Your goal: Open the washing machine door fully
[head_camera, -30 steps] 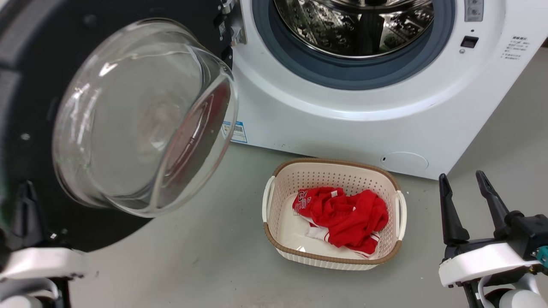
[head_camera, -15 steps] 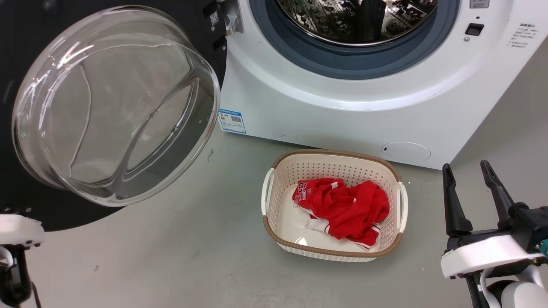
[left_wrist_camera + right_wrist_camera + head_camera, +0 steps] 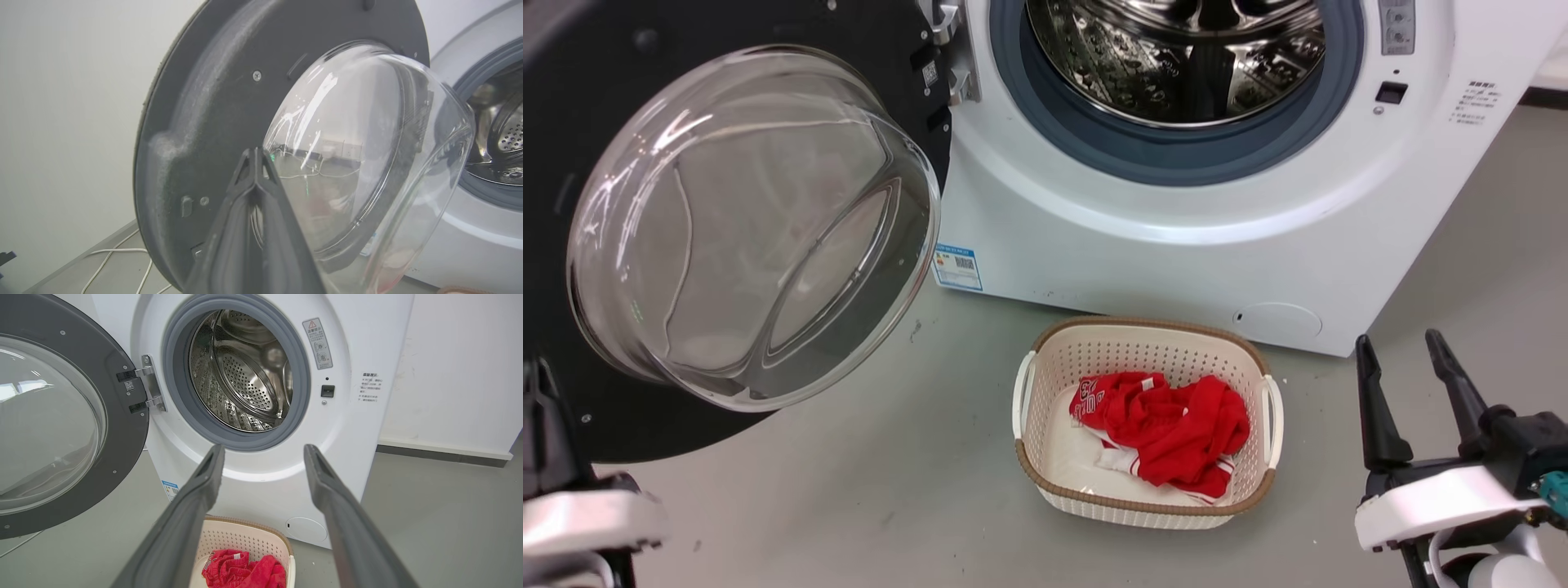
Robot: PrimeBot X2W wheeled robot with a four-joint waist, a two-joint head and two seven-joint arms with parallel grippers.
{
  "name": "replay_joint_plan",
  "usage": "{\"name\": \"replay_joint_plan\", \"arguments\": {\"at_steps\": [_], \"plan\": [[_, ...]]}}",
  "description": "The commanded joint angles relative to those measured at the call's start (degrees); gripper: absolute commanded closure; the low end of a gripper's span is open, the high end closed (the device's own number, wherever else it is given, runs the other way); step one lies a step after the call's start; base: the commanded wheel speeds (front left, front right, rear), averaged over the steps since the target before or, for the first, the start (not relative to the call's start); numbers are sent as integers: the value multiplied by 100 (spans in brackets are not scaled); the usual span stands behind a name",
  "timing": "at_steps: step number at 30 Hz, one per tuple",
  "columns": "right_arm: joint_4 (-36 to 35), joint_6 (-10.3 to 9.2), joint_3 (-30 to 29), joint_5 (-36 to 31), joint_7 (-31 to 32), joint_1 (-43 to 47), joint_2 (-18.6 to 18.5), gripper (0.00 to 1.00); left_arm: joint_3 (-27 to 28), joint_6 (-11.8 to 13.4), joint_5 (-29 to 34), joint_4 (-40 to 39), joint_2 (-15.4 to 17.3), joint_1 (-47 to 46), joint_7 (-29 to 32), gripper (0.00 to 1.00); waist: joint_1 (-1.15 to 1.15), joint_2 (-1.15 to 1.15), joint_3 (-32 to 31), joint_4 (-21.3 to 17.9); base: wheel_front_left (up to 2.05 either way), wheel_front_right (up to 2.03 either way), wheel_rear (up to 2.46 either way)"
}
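Swinging wide to the left of the washing machine (image 3: 1176, 245), the washing machine door (image 3: 743, 229) hangs from its hinge (image 3: 947, 49) with the glass bowl bulging out over the floor. It looks near full travel, though I cannot tell if any remains. The left hand (image 3: 255, 157) is clenched on nothing, its fingertips pressed together just before the door's inner face; whether they touch it is unclear. A hard push there could strain the hinge or skid the tips onto the slick glass. The right hand (image 3: 1398, 343) is released, fingers spread, over the floor beside the basket (image 3: 1143, 327); a careless turn of the body could knock it. Counted: one machine, one door, one basket, one red garment (image 3: 1168, 425), two hands.
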Motion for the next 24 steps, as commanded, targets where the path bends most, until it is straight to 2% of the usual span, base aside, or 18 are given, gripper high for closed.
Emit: {"name": "replay_joint_plan", "arguments": {"at_steps": [1,5,6,7,8,11,17,24], "plan": [[27,-4,15,16,-27,111,9,0,3,15,47,-106,-59,156,-11,100,0,0,-76,-13,0,0,0],[53,-4,62,38,-31,168,8,0,-157,-78,238,-483,-367,497,-11,100,0,0,-199,-45,0,0,0],[54,-4,70,47,-27,190,9,0,-196,-92,288,-563,-432,556,-11,87,0,0,-214,-53,0,0,0],[62,-4,83,49,-27,205,8,0,-221,-120,315,-615,-492,614,-11,58,0,0,-239,-68,0,0,0],[61,-4,88,49,-23,216,8,0,-276,-151,354,-672,-572,652,-11,0,0,0,-250,-78,0,0,0],[36,-4,84,71,-25,212,8,0,-509,-247,498,-799,-759,678,-11,0,0,0,-281,-116,0,0,0],[-10,-4,45,25,-9,252,8,0,-929,-470,726,-777,-902,523,-12,0,0,0,-332,-267,0,0,0],[-81,-4,77,-38,13,208,8,0,-1247,-671,855,-600,-1036,116,-12,0,0,0,-327,-622,0,0,0]]}}
